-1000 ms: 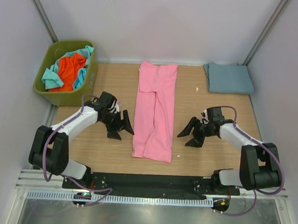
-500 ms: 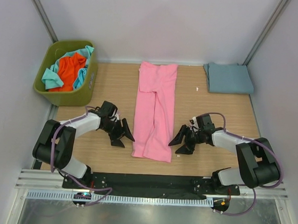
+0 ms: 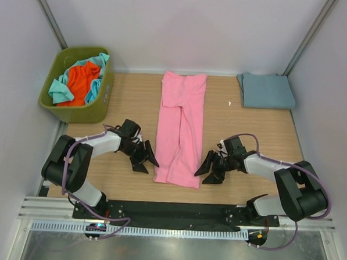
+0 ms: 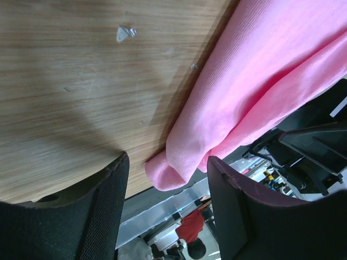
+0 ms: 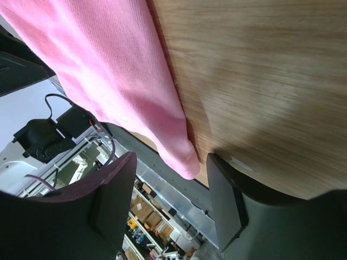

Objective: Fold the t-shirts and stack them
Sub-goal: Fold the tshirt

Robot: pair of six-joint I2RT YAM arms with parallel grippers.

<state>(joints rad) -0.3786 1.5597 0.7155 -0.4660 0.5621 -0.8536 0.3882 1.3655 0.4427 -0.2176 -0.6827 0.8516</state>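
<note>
The pink t-shirt (image 3: 180,128) lies folded lengthwise into a long strip down the middle of the table. My left gripper (image 3: 149,161) is open, low at the strip's near left corner (image 4: 165,174), which sits between its fingers. My right gripper (image 3: 208,170) is open, low at the near right corner (image 5: 184,162). A dusty blue-grey t-shirt (image 3: 265,90) lies folded at the far right. The orange t-shirt (image 3: 81,82) and the teal t-shirt (image 3: 59,89) are crumpled in the bin.
The olive-green plastic bin (image 3: 103,100) stands at the far left. White walls close the table on three sides. A black rail (image 3: 175,212) runs along the near edge.
Both grippers have moved inward and nearer, from beside the strip's middle down to its near corners. The pink shirt has not moved.
</note>
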